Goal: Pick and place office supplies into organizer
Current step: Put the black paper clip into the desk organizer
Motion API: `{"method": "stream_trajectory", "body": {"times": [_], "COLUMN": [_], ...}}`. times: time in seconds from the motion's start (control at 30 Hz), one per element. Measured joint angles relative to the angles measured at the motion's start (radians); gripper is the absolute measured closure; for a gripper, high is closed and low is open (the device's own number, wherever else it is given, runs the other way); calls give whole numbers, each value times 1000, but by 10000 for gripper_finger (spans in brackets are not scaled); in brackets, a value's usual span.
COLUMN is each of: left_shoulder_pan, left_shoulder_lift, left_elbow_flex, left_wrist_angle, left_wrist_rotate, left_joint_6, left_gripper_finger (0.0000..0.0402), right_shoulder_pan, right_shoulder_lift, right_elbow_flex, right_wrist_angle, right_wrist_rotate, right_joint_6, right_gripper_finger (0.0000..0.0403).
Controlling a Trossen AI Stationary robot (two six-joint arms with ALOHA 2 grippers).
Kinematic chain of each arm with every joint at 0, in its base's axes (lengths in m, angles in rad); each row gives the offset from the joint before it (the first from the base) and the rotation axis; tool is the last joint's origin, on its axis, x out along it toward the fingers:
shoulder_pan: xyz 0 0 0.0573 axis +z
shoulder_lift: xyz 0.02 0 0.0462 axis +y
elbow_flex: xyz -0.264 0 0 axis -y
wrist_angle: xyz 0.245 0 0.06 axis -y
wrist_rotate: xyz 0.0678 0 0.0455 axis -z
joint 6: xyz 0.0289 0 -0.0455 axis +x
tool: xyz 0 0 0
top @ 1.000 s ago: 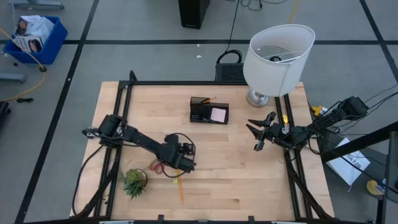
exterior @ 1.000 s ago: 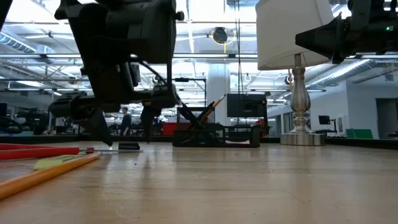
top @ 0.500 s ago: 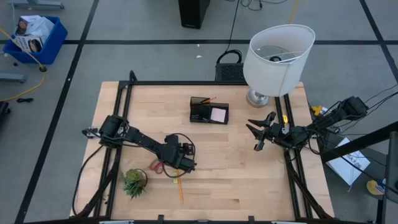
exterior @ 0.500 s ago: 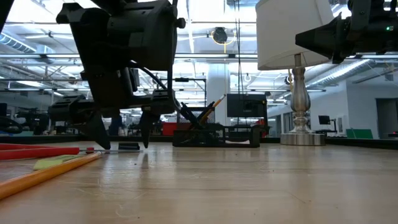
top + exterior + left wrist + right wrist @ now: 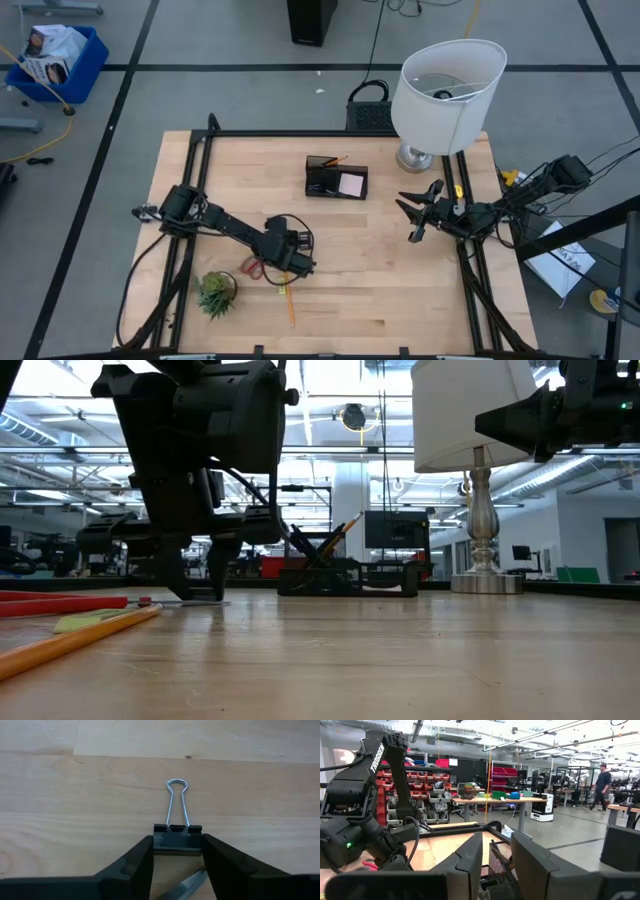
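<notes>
At the front-left part of the pale wooden bench, the left gripper has its two dark fingers pressed against either side of a small black binder clip with silver wire handles, which lies flat on the wood, handles pointing away from the wrist. The grasp looks made or all but made; the step in hand is picking up this clip, and the next move calls for a clean lift and a carry toward the small black rectangular organizer near the middle of the back edge, with a release over an open compartment. A pink square sticky-note pad and an orange pencil already sit in the organizer. Near the left gripper lie red-handled scissors and a loose orange pencil, with a small green potted plant towards the front-left corner. By the right edge the right gripper waits above the bench, its fingers narrowly parted around nothing. A large white-shaded lamp stands at the back-right corner. Beyond, the room shows grey flooring with black tape lines, a blue bin, workshop tables and a person in the distance.
</notes>
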Motion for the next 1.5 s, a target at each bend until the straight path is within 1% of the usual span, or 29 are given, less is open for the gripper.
{"method": "stream_trajectory", "body": {"times": [0.13,0.3,0.43,0.57,0.7,0.83,0.9,1.03,1.1,1.2,1.5], "left_shoulder_pan": [3,17,33,60,96,109,102,77,69,64,62], "left_shoulder_lift": [0,0,-4,-6,-6,-7,-7,-7,-7,-7,4], "left_elbow_flex": [0,0,0,23,72,100,100,99,95,95,95], "left_wrist_angle": [1,16,65,72,73,78,79,76,75,76,136], "left_wrist_rotate": [-7,-21,-78,-80,-96,-82,-74,-67,-67,-50,-50], "left_joint_6": [5,10,107,175,289,351,358,293,285,284,323], "left_gripper_finger": [254,229,223,242,271,293,298,297,288,261,130], "right_shoulder_pan": [0,0,0,0,0,0,0,0,0,0,0], "right_shoulder_lift": [0,0,0,0,0,0,0,0,0,0,0], "right_elbow_flex": [0,0,0,0,0,0,0,0,0,0,0], "right_wrist_angle": [0,0,0,0,0,0,0,0,0,0,0], "right_wrist_rotate": [0,0,0,0,0,0,0,0,0,0,0], "right_joint_6": [0,0,0,0,0,0,0,0,0,0,0], "right_gripper_finger": [303,303,303,304,304,303,303,303,303,303,303]}}
